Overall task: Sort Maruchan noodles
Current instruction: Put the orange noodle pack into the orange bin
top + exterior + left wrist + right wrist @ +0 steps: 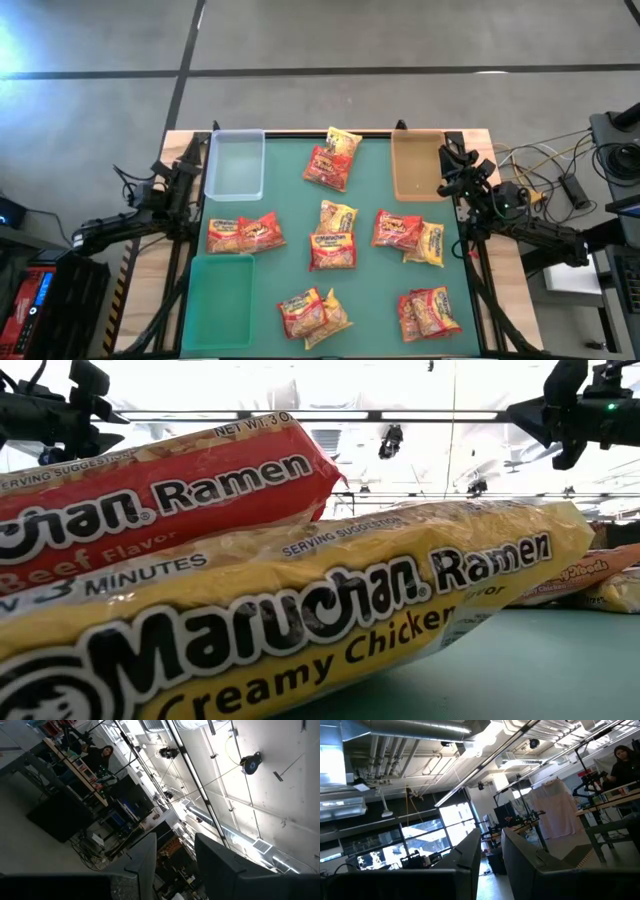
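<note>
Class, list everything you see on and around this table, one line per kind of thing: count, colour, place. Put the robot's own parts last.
Noodle packets: about a dozen, red and yellow, in loose pairs over the green mat.
Clear tray: one, far left corner of the mat.
Tan tray: one, far right corner.
Green tray: one, near left corner.
Mat: one, green, covering the table top.
Cables: several, dark and yellow, right of the table.
Left gripper: one, dark, at the table's left edge beside the clear tray, slightly open.
Right gripper: one, dark, at the right edge beside the tan tray, slightly open.
</note>
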